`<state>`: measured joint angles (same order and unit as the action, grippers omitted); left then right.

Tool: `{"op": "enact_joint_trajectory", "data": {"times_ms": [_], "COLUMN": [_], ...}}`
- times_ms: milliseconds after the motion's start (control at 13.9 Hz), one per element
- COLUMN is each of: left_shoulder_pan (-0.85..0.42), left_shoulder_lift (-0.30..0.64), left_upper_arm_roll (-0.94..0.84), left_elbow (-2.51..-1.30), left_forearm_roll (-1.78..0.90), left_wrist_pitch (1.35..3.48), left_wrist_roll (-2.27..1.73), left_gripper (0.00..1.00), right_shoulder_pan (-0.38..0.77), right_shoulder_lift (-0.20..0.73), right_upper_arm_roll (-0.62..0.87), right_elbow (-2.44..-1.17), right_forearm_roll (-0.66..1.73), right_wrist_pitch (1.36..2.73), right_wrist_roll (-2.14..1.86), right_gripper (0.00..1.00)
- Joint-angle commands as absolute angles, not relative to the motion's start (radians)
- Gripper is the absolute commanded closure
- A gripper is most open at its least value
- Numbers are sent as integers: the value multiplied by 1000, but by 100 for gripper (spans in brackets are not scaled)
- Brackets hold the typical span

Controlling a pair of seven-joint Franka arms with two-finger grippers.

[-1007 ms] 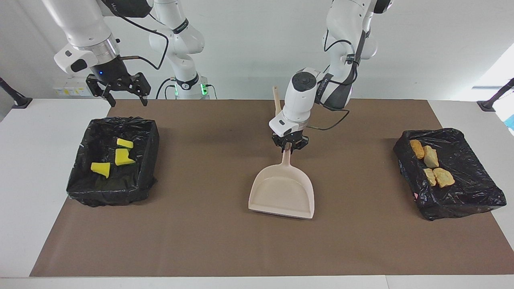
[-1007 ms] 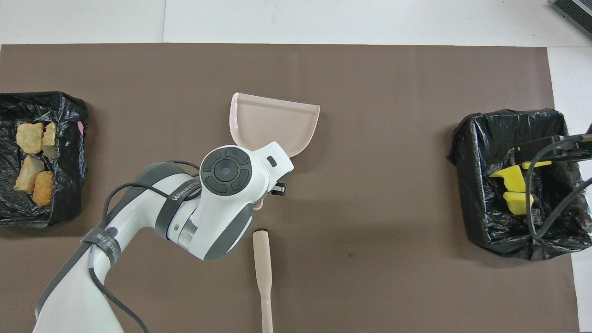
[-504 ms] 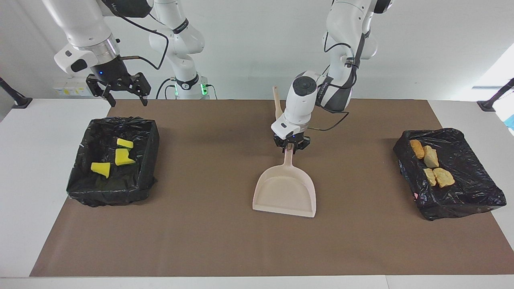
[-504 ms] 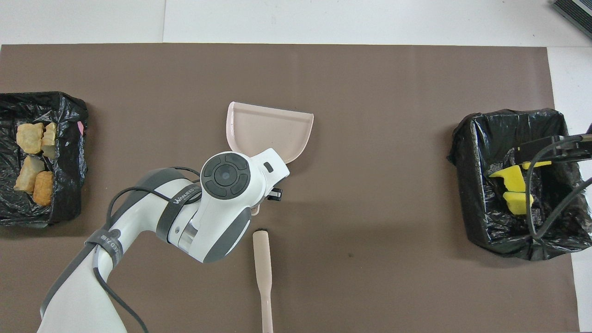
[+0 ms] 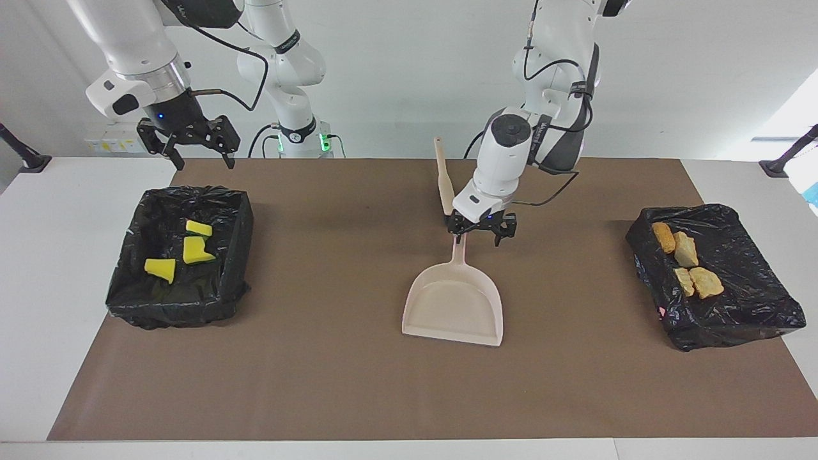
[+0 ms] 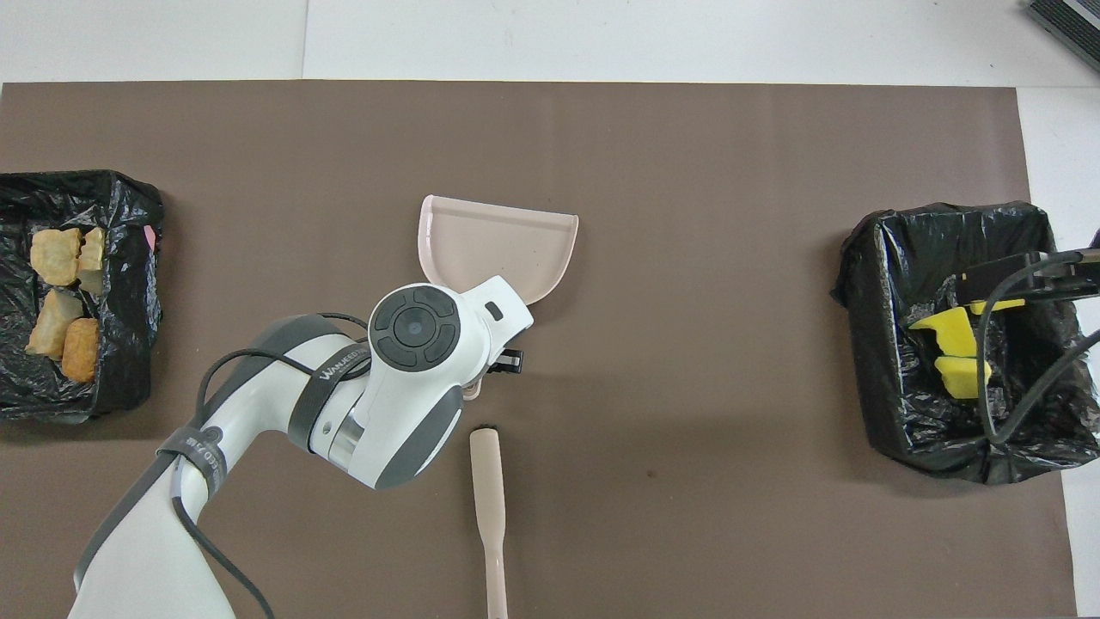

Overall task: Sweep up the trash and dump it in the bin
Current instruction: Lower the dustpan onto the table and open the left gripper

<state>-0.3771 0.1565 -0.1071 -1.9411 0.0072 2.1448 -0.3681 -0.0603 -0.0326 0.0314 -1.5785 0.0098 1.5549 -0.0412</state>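
**Observer:** Where's the trash on your feed?

**Operator:** I see three yellow sponge scraps (image 5: pixel 186 250) in the black-lined bin (image 5: pixel 179 255) at the right arm's end of the table, and four bread chunks (image 5: pixel 687 259) in the other black-lined bin (image 5: pixel 716 275) at the left arm's end.

**Observer:** And the grippers?

**Operator:** My left gripper (image 5: pixel 481 237) hangs over the tip of the dustpan handle, fingers spread and gripping nothing. The beige dustpan (image 5: pixel 454 303) lies flat on the brown mat (image 5: pixel 319 383), mid-table. The brush (image 6: pixel 488 507) lies nearer the robots than the dustpan. My right gripper (image 5: pixel 198 156) waits high above the inner side of the sponge bin, fingers apart, empty.
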Motion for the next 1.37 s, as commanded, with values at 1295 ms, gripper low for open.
{"op": "enact_joint_trajectory", "data": {"times_ms": [1295], "left_shoulder_pan": [87], "left_shoulder_lift": [-12], "left_upper_arm_roll": [-110], "left_elbow": [-1531], "left_forearm_roll": [-61], "left_wrist_pitch": [1590], "left_wrist_roll": [183], "left_gripper": [0], "right_shoulder_pan": [-71], "right_shoulder_lift": [-57], "right_upper_arm_roll": [35], "right_elbow": [-1603], "right_forearm_roll": [26], "right_wrist_pitch": [1548], "right_wrist_roll": [-28], "right_gripper": [0]}}
